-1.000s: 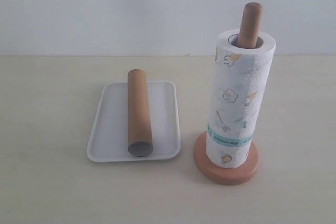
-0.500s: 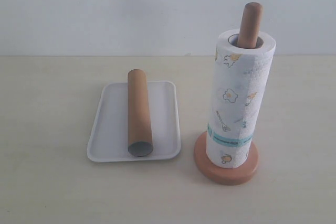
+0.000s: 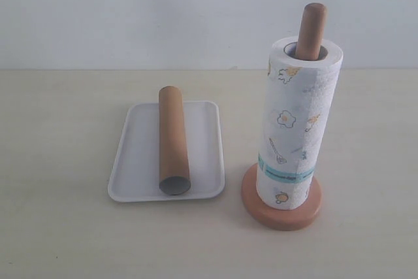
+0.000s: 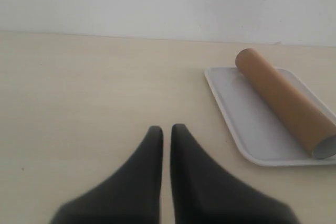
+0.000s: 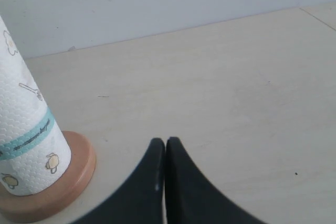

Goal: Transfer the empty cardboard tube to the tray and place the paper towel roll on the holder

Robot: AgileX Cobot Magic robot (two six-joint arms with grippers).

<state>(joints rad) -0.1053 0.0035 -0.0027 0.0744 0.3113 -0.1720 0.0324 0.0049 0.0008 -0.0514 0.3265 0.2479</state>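
Observation:
The brown cardboard tube (image 3: 173, 140) lies lengthwise in the white tray (image 3: 137, 161), also shown in the left wrist view as the tube (image 4: 283, 99) on the tray (image 4: 239, 108). The paper towel roll (image 3: 297, 122) stands upright on the wooden holder (image 3: 281, 210), whose pole (image 3: 311, 31) pokes out of its top. No gripper shows in the exterior view. My left gripper (image 4: 166, 129) is shut and empty over bare table, well away from the tray. My right gripper (image 5: 165, 142) is shut and empty beside the holder base (image 5: 79, 174) and roll (image 5: 26, 140).
The beige tabletop (image 3: 59, 115) spreads around both objects, with a pale wall (image 3: 163, 11) behind it. In the right wrist view a table edge (image 5: 317, 17) shows at the far corner.

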